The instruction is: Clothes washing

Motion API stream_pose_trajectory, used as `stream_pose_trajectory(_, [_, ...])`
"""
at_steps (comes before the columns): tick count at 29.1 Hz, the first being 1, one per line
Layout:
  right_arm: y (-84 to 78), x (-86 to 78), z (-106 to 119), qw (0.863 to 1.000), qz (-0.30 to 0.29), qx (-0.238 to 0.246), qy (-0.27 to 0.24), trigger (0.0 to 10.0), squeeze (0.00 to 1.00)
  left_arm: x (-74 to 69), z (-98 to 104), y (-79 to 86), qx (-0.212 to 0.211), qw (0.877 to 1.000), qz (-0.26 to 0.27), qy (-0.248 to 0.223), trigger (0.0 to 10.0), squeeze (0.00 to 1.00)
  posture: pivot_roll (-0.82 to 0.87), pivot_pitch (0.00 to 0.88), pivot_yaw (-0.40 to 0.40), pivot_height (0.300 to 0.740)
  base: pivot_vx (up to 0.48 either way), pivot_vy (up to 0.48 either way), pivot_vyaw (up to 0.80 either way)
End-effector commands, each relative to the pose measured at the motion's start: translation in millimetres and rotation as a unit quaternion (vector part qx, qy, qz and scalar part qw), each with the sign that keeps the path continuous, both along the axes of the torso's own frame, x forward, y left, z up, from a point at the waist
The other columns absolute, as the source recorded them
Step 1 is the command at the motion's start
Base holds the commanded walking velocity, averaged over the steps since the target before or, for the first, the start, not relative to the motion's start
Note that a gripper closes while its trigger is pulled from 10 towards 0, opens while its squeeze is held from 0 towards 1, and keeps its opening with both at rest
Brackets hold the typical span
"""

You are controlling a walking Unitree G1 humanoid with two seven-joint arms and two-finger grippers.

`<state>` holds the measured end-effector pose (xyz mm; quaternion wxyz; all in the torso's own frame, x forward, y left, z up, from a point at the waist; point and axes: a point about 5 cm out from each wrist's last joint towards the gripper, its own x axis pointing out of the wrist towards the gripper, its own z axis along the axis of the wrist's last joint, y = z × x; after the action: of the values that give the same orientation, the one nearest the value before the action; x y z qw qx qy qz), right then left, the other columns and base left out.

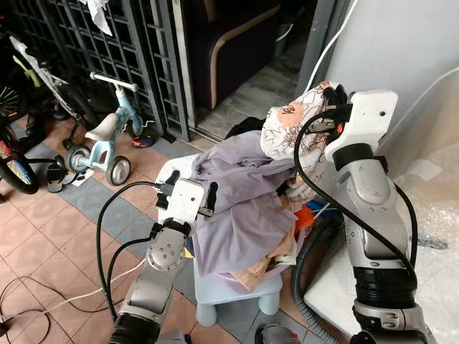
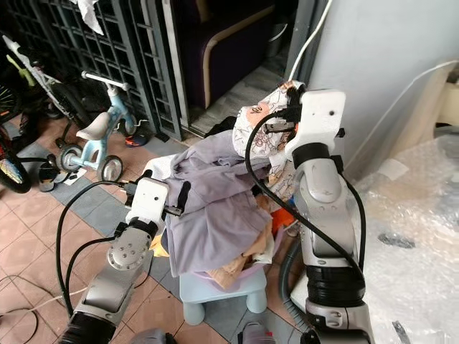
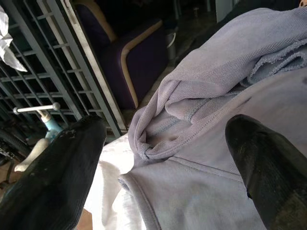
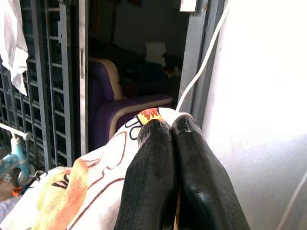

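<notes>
Two pincers before you, listed from nearest to farthest. Left pincer (image 3: 158, 158): lower centre of the head view, fingers spread wide apart, astride the edge of the lilac garment (image 1: 240, 208) with the cloth loose between them. Lilac garment: draped over the heap of laundry (image 1: 265, 269) at frame centre, its folds hanging down the front. Heap of laundry: piled in a basin on a pale blue stool (image 1: 237, 294), low centre of the frame, standing on the tiled floor (image 1: 43, 236). Grey hose (image 1: 301, 287): curves down just right of the stool. Right pincer (image 4: 165, 139): raised at upper right of centre, fingers pressed together on the patterned cloth (image 1: 287, 125), which you hold lifted above the heap, hanging down toward it. Child's tricycle (image 1: 104, 140): upper left, by the metal grille (image 1: 107, 43). Purple armchair (image 1: 229, 43): top centre, beyond the doorway.
</notes>
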<state>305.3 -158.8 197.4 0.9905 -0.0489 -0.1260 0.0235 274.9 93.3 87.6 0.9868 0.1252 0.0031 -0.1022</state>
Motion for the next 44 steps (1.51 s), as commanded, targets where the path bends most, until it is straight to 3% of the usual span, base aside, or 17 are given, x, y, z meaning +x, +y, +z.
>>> stream_pose_trajectory(1, [8.0,-2.9,-2,1.0,0.018,-0.006,0.001,10.0,0.0,-0.3,-3,3.5,0.008,1.0,0.007,0.001,10.0,0.0,-0.09,0.0,0.047,0.74,0.0,0.0,0.0])
stream_pose_trajectory(20, [8.8,-10.3,-17,0.999,0.029,-0.022,0.022,10.0,0.0,0.2,-3,0.6,0.001,1.0,0.007,0.003,10.0,0.0,-0.09,0.0,0.052,0.74,0.0,-0.221,0.0])
stream_pose_trajectory(26, [8.5,-10.0,-16,0.999,0.024,-0.027,0.018,10.0,0.0,0.2,-2,0.1,0.0,1.0,0.005,0.003,10.0,0.0,-0.09,0.0,0.051,0.74,0.0,-0.266,0.0])
stream_pose_trajectory(31, [-1.0,-3.8,-3,0.999,-0.006,-0.049,-0.014,10.0,0.0,0.6,-3,-1.0,0.0,1.0,0.001,0.004,10.0,0.0,-0.1,0.0,0.052,0.74,0.0,-0.053,0.0])
stream_pose_trajectory(35, [-17.2,1.9,13,0.995,-0.059,-0.073,-0.046,10.0,0.0,1.0,-2,-1.7,-0.004,1.0,-0.001,0.002,10.0,0.0,-0.1,0.0,0.054,0.74,0.0,0.0,0.0])
stream_pose_trajectory(37, [-37.6,7.2,29,0.986,-0.115,-0.094,-0.075,10.0,0.0,1.3,-2,-1.7,-0.004,1.0,0.0,0.002,10.0,0.0,-0.1,0.0,0.054,0.74,0.0,0.0,0.0])
stream_pose_trajectory(38, [-37.6,7.2,29,0.986,-0.115,-0.094,-0.075,10.0,0.0,1.3,-2,-1.7,-0.004,1.0,0.0,0.002,10.0,0.0,-0.1,0.0,0.054,0.74,0.0,0.0,0.0])
stream_pose_trajectory(40, [-71.6,12.6,47,0.972,-0.194,-0.092,-0.092,10.0,0.0,1.5,-2,-1.8,-0.004,1.0,-0.001,0.002,10.0,0.0,-0.1,0.0,0.054,0.74,0.0,0.0,0.0])
stream_pose_trajectory(41, [-71.6,12.6,47,0.972,-0.194,-0.092,-0.092,10.0,0.0,1.5,-2,-1.8,-0.004,1.0,-0.001,0.002,10.0,0.0,-0.1,0.0,0.054,0.74,0.0,0.0,0.0])
stream_pose_trajectory(44, [-106.2,13.3,56,0.954,-0.273,-0.085,-0.089,10.0,0.0,1.8,-2,-1.7,-0.004,1.0,-0.002,0.002,10.0,0.0,-0.1,0.0,0.054,0.74,0.0,0.0,0.0])
